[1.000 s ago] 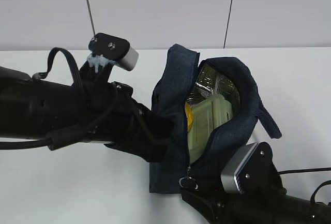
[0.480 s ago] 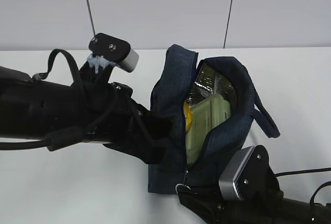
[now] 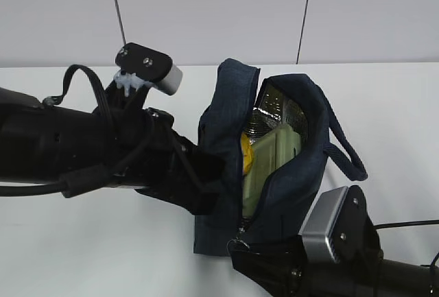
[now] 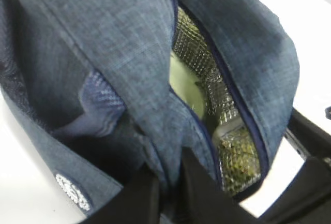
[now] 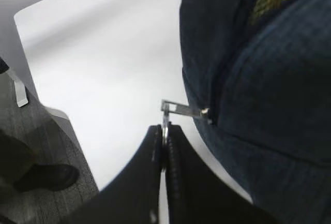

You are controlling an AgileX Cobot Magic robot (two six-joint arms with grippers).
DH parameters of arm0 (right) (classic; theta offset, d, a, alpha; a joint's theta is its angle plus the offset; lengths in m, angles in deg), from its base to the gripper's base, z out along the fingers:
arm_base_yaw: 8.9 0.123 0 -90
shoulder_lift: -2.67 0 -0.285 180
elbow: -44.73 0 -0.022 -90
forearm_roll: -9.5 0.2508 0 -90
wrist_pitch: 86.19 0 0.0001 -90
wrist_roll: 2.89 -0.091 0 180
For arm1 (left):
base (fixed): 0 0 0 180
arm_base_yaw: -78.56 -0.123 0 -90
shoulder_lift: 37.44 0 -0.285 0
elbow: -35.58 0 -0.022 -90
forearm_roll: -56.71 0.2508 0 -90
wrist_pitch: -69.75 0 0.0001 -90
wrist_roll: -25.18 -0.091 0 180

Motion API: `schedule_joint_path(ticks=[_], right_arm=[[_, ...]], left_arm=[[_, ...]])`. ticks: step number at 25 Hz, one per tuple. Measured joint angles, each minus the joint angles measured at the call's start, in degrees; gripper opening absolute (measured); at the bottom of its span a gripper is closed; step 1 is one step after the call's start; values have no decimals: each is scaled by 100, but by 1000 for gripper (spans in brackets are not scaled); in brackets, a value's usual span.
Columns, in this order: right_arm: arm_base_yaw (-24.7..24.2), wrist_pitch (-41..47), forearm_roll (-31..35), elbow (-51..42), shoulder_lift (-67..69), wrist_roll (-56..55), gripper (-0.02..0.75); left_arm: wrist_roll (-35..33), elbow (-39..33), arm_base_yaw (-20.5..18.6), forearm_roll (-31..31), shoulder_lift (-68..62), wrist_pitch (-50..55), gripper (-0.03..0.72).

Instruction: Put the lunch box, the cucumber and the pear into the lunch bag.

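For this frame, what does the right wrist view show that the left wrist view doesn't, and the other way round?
Only the right wrist view shows the right gripper shut on the metal ring pull of the zipper, over white table.

Only the left wrist view clearly shows the silver foil lining, the pale sage-green lunch box lid inside, and the left gripper pinching a fold of the fabric.

Both show the dark navy fabric lunch bag.
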Motion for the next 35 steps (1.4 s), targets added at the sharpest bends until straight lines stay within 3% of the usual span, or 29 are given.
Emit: schedule_joint_path(ticks=[18,35], right_arm=[[0,227,-154,-60,-1239,-304,0],[0,318,613,300,-1653,-244,0]], left_arm=[[-13,0,7,17,0,27,3],[-13,-5,12,17,0,81,3]])
